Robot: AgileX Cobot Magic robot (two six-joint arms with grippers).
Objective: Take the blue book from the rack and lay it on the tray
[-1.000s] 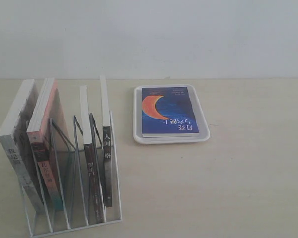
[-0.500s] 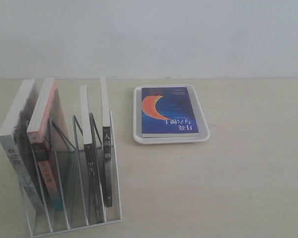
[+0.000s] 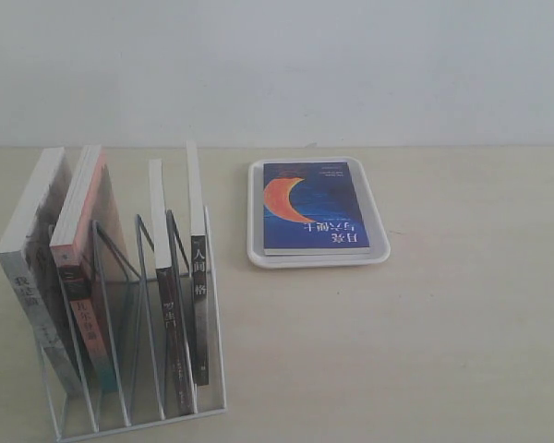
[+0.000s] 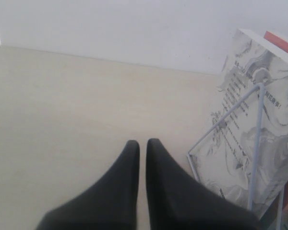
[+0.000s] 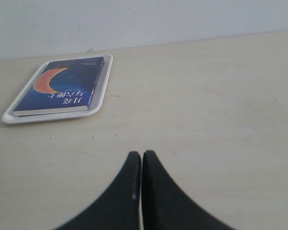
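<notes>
The blue book [image 3: 312,205] with its orange crescent moon lies flat, cover up, inside the white tray [image 3: 377,253]; both also show in the right wrist view, the blue book [image 5: 60,85] resting in the tray [image 5: 102,99]. The white wire rack [image 3: 148,397] stands at the front left holding several upright books. No arm appears in the exterior view. My left gripper [image 4: 142,143] is shut and empty above bare table, beside the rack [image 4: 255,143]. My right gripper [image 5: 142,155] is shut and empty, well apart from the tray.
A marbled grey-and-white book [image 4: 259,120] fills the rack's outer slot nearest my left gripper. Black-spined books [image 3: 199,305] and a red-spined book [image 3: 78,305] stand in other slots. A white wall [image 3: 277,65] bounds the table's far edge.
</notes>
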